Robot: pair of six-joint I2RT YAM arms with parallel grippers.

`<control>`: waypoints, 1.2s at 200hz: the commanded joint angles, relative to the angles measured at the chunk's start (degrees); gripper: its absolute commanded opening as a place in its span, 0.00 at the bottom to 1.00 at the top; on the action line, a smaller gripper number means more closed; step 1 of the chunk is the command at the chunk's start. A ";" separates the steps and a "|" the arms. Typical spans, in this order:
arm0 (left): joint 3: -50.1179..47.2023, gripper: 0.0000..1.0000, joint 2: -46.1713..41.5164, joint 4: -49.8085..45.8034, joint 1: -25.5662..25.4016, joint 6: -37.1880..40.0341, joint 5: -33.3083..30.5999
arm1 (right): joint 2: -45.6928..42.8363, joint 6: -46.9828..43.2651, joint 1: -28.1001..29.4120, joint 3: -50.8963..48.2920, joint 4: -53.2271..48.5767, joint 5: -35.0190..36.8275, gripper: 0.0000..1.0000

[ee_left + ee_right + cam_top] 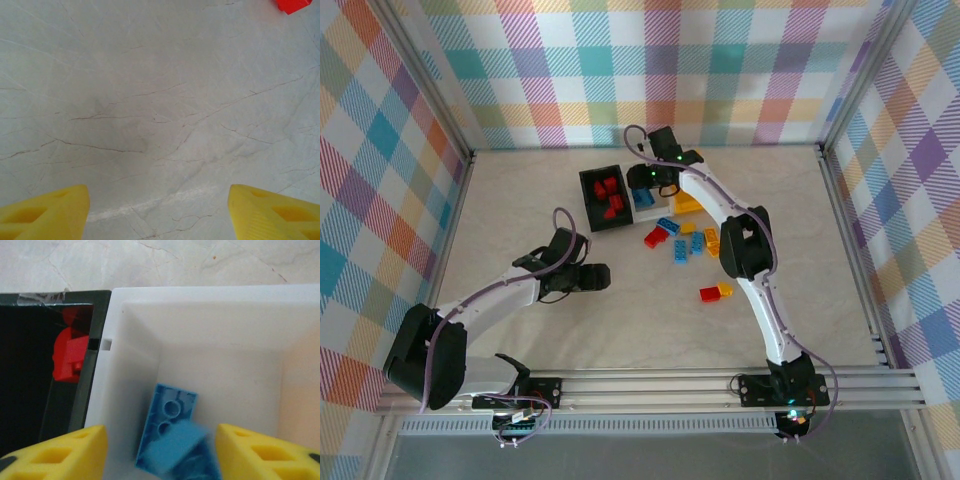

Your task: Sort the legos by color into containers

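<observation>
**A:** Top view, first entry?

**B:** We list a black rectangular plastic bin with red studded bricks inside. Just right of it is a white plastic bin with blue showing in it, and the right gripper hangs over that bin. Next along is a yellow-orange plastic bin, largely hidden by the right arm.

**A:** Loose stock?

**B:** We count scattered bricks in red, blue and yellow-orange on the marbled tabletop near the bins. A red-and-yellow pair lies touching, nearer the arm bases. The left gripper sits well apart from all of them, over bare table.

**A:** Left wrist view?

**B:** We note its yellow fingers spread wide, with nothing between them and bare tabletop beneath. A red brick corner shows at the top right edge.

**A:** Right wrist view?

**B:** The fingers stand apart above the white bin's interior. One flat blue brick lies underside up on the bin floor. A blurred blue brick sits between the fingers with a gap on each side, so neither grips it. We cannot tell whether it rests on the floor. To the left, wall against wall, the black bin holds a red brick.
</observation>
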 commanded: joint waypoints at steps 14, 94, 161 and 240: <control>-0.25 0.74 -1.61 -1.73 0.49 0.35 1.55 | -4.53 -0.52 0.09 0.88 -0.57 -0.75 0.67; -1.78 0.74 -6.19 -1.39 0.29 -1.96 2.81 | -33.87 0.09 0.49 -33.58 3.81 -2.31 0.70; -4.43 0.74 -5.58 4.57 -3.55 -4.86 5.74 | -54.48 0.76 2.34 -67.52 -1.29 -0.43 0.72; -5.09 0.78 -4.31 7.71 -4.35 -7.22 5.64 | -51.93 1.99 4.65 -74.57 1.18 1.30 0.73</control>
